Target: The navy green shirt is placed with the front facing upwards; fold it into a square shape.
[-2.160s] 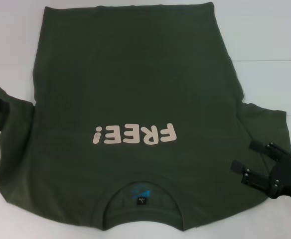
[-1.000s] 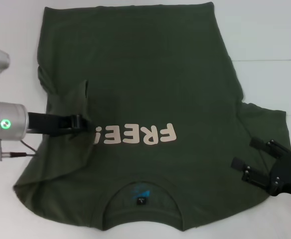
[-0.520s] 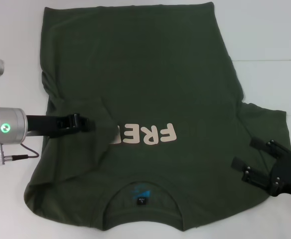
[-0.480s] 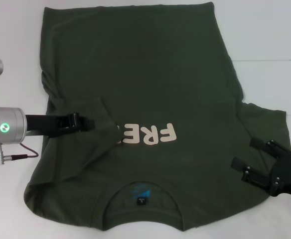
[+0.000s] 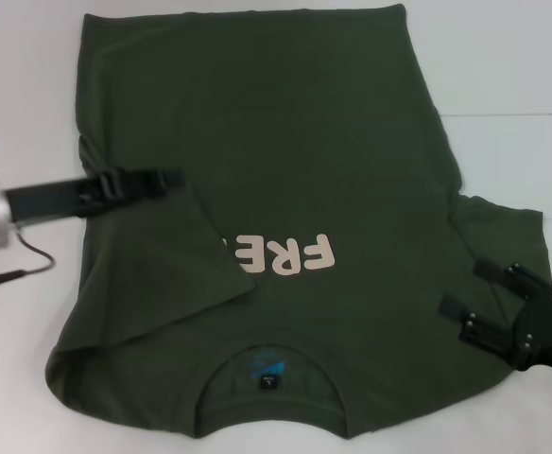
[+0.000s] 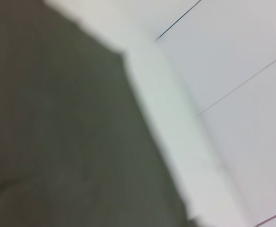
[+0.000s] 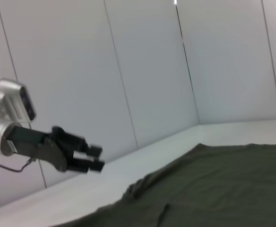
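The navy green shirt (image 5: 285, 142) lies flat on the white table, front up, with its collar (image 5: 268, 374) at the near edge. Its left sleeve (image 5: 177, 260) is folded inward over the chest and hides the end of the pale "FREE!" lettering (image 5: 290, 253). My left gripper (image 5: 172, 178) hovers at the far edge of that folded sleeve. The right wrist view shows this left gripper (image 7: 96, 158) raised above the cloth, open and empty. My right gripper (image 5: 462, 291) stands open over the shirt's right sleeve (image 5: 503, 236), holding nothing. The left wrist view shows only shirt (image 6: 57, 132), table and wall panels.
White table (image 5: 512, 76) surrounds the shirt on the left, right and far sides. A thin cable (image 5: 21, 260) hangs from my left arm beside the shirt. Pale wall panels (image 7: 152, 71) stand behind the table.
My left gripper pulled the left sleeve inward across the chest, let it go, and rose toward the far side. The sleeve now lies folded over the lettering's end. The right arm stayed still.
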`<state>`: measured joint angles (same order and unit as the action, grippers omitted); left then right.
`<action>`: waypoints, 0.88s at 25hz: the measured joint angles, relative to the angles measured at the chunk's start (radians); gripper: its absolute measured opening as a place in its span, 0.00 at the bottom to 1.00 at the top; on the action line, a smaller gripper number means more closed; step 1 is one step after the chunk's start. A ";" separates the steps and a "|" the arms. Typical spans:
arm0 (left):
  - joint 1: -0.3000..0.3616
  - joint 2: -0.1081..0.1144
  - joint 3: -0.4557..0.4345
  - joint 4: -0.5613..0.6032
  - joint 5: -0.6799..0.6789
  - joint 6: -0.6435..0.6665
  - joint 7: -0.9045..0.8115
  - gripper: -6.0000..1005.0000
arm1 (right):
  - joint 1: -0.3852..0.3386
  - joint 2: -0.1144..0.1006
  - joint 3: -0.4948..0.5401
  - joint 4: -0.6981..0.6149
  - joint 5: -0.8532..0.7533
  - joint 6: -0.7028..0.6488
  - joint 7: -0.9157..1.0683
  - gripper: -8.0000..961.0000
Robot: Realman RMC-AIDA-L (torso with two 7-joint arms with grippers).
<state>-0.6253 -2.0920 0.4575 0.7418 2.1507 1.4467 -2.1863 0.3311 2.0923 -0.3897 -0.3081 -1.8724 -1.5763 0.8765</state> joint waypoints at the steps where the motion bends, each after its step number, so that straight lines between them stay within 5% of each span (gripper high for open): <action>1: 0.013 0.005 -0.014 0.000 -0.038 0.027 0.026 0.35 | -0.001 -0.001 0.000 -0.002 0.004 -0.010 0.013 0.90; 7: 0.091 0.034 -0.199 0.002 -0.116 0.230 0.192 0.56 | 0.010 -0.006 0.000 -0.071 0.034 -0.109 0.204 0.90; 14: 0.173 0.044 -0.215 0.045 -0.032 0.329 0.306 0.72 | 0.083 -0.013 -0.026 -0.331 0.006 -0.134 0.722 0.90; 22: 0.208 0.034 -0.199 0.087 0.095 0.526 0.514 0.92 | 0.184 -0.102 -0.064 -0.649 -0.182 -0.177 1.274 0.90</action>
<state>-0.4169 -2.0584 0.2590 0.8292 2.2453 1.9725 -1.6721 0.5150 1.9900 -0.4539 -0.9569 -2.0547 -1.7535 2.1507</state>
